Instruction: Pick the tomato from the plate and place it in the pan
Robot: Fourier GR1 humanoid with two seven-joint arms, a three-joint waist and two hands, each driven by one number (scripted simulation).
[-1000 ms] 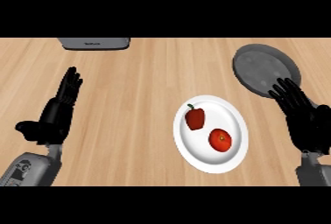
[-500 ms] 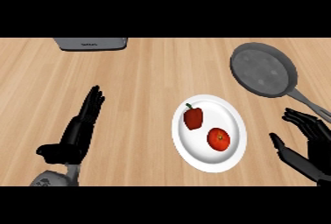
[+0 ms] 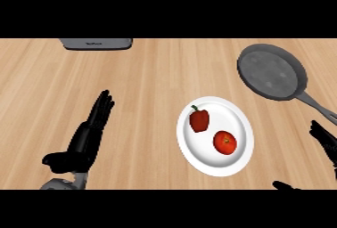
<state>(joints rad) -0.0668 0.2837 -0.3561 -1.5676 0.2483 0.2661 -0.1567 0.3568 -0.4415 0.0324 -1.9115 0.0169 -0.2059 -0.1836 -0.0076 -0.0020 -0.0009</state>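
A red tomato (image 3: 225,142) lies on the white plate (image 3: 240,129), on its lower right part. Beside it, up and to the left, lies a red bell pepper (image 3: 199,119). The grey pan (image 3: 272,70) sits at the upper right, its handle running down toward the right edge. My right hand (image 3: 325,141) shows only as straight fingers at the right edge, apart from the plate, with a thumb tip lower down. My left hand (image 3: 89,136) stands open at the lower left, fingers straight, holding nothing.
A grey appliance (image 3: 96,43) sits at the counter's far edge, upper left. Bare wooden counter (image 3: 145,80) lies between the hands and around the plate.
The right hand has drawn down and toward the right edge, uncovering the pan. The left hand has shifted right and lower. Tomato and pepper have stayed on the plate.
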